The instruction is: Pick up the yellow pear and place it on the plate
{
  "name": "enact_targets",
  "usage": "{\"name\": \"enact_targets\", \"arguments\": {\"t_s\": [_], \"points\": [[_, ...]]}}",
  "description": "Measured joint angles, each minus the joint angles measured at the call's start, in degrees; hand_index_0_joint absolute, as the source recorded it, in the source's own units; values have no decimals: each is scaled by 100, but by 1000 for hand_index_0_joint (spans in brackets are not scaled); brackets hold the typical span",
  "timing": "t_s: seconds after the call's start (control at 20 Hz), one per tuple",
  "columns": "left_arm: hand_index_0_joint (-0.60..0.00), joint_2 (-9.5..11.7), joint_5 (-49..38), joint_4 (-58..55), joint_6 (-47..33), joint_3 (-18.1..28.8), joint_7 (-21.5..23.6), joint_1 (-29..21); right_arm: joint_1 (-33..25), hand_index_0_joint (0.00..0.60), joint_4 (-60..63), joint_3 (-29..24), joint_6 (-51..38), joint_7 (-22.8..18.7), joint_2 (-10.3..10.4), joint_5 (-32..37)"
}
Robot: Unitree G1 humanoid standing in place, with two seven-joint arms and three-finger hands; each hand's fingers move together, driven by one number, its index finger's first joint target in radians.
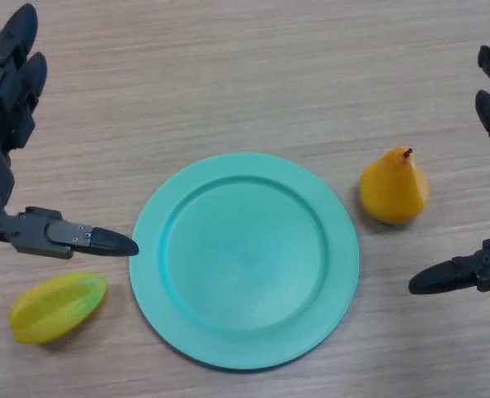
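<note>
A yellow pear [395,186] with a dark stem stands upright on the wooden table, just right of the teal plate [245,259]. The plate lies in the middle of the view and holds nothing. My right hand [487,174] shows at the right edge, open, its fingers above and its thumb below and to the right of the pear, apart from it. My left hand [12,149] shows at the left edge, open, its thumb pointing at the plate's left rim.
A yellow-green star fruit [58,308] lies on the table at the lower left, below my left thumb and left of the plate.
</note>
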Motion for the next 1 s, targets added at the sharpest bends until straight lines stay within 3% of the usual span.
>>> {"name": "enact_targets", "arguments": {"t_s": [0.6, 0.75, 0.8, 0.85, 0.9, 1.0], "points": [[0, -57, -61, -350, 472, 0, -1, 128, 30, 0, 503, 0, -159, 29, 0, -9], [0, -166, -129, -406, 693, -18, -2, 134, -112, 0, 1503, 1, -795, 18, -25, -26], [0, -169, -133, -406, 694, -32, -3, 144, -183, 49, 1706, 4, -932, 14, -49, -72], [0, -168, -133, -404, 692, -32, -2, 168, -285, 19, 1860, 10, -1012, 5, -102, -70], [0, -168, -132, -365, 690, -38, -3, 177, -417, 50, 2196, 18, -1448, -43, -156, -73], [0, -168, -124, -273, 690, -43, -3, 215, -746, 0, 2852, 21, -2107, -249, -214, -79]]}}
